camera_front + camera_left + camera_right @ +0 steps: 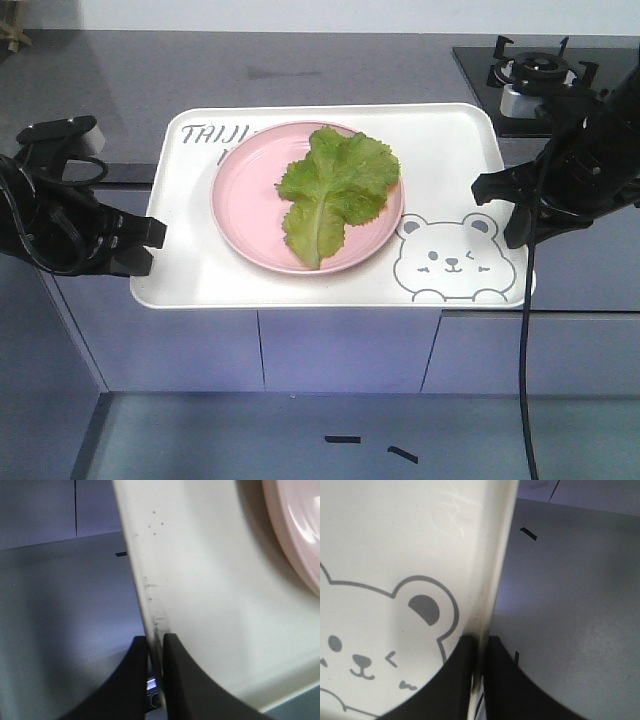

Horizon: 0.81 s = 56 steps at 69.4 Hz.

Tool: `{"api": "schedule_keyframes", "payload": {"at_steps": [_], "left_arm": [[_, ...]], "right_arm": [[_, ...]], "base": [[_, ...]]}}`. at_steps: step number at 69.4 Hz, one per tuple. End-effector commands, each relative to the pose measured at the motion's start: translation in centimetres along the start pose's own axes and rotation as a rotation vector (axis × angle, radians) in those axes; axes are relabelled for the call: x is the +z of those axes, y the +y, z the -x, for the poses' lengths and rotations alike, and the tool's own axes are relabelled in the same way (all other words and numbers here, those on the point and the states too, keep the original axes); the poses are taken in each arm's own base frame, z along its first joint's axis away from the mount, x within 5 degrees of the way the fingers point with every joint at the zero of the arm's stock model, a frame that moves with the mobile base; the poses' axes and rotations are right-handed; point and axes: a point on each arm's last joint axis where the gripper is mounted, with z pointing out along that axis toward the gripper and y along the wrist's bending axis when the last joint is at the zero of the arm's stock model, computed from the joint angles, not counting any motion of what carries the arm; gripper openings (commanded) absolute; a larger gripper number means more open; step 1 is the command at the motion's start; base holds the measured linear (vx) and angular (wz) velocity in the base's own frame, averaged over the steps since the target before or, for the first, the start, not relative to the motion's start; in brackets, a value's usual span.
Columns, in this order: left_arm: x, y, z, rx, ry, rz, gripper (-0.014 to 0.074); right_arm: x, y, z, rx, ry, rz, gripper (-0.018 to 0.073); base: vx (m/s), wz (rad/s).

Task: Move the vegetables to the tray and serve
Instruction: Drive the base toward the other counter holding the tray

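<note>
The cream-white tray point(180, 270) with the bear print is held in the air in front of the counter. A round pink plate point(240, 215) sits on it. The green lettuce leaf point(335, 185) lies on the plate. My left gripper point(155, 232) is shut on the tray's left rim, seen close in the left wrist view point(155, 639), where the tray point(210, 595) fills the right half. My right gripper point(487, 190) is shut on the tray's right rim, seen in the right wrist view point(480, 641), with the bear print point(375, 645) beside it.
A grey countertop point(300, 70) runs behind the tray, with a gas hob point(540, 72) at the back right. Cabinet fronts point(340, 350) lie below, and grey floor point(300, 440) with black tape marks under the tray.
</note>
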Motion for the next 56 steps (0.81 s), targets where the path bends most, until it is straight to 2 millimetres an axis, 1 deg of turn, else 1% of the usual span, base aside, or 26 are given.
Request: {"api": "schedule_keyframes", "payload": {"at_steps": [1,35,56], "left_arm": [[-2.05,-1.83,0.8,-0.003,-0.113,-0.096,-0.0006],[-2.05,-1.83,0.8,-0.003,-0.113,-0.096,-0.0006],[-2.05,-1.83,0.8,-0.003,-0.113,-0.096,-0.0006]], "right_arm": [[-2.5,1.36,0.23,-0.025,-0.121,0.071,-0.0006],[-2.51,1.36,0.23,-0.025,-0.121,0.071,-0.0006],[-2.51,1.36,0.23,-0.025,-0.121,0.071,-0.0006]], "base": [[0.02,0.04],[0.04,0.05],[0.04,-0.05]]}}
